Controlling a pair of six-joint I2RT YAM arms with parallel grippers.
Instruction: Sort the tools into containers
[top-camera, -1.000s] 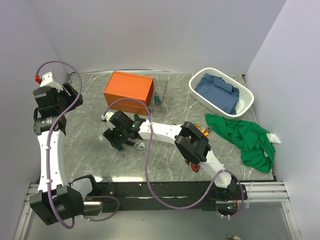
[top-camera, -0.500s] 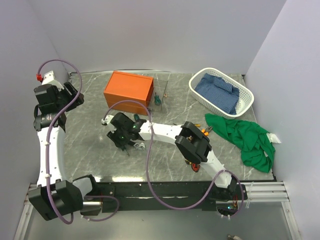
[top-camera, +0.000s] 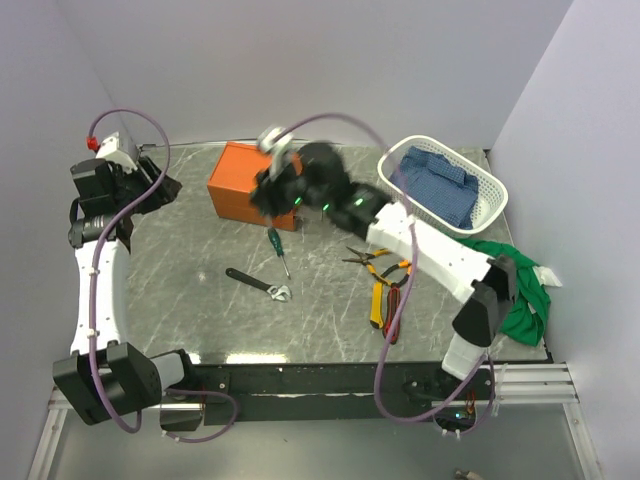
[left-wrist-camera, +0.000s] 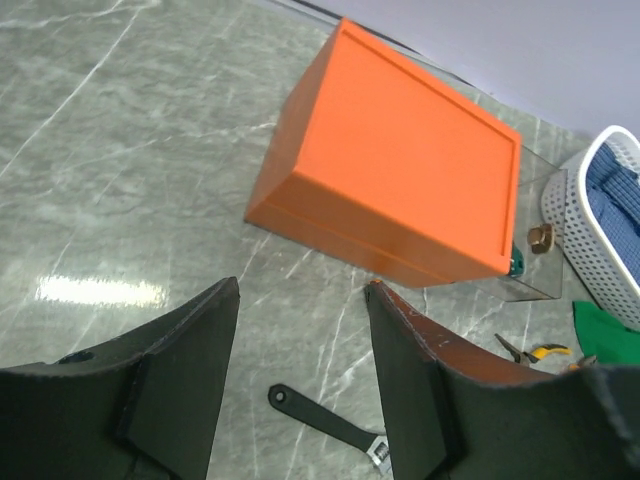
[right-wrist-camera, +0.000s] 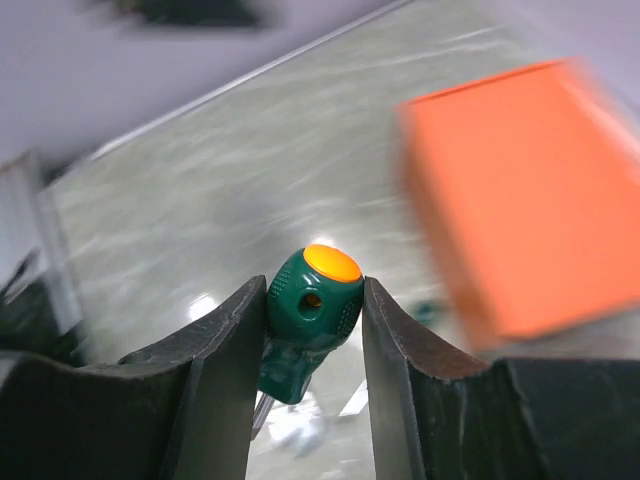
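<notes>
One screwdriver (right-wrist-camera: 306, 318) (green-handled) fills the half-open right end effector (right-wrist-camera: 312, 292).

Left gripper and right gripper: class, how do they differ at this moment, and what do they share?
The left gripper stands open and empty; the right gripper is closed on a green-handled screwdriver. The left gripper sits off the left end of the orange box; the right gripper is at its right end. Both are dark and two-fingered, and each wrist view shows the box.

White basket (top-camera: 487, 216) seen at 2 o'clock, blue cloth (top-camera: 438, 185) laid inside; green cloth (top-camera: 526, 304) heaped at 3 o'clock on marble table (top-camera: 180, 282).
</notes>
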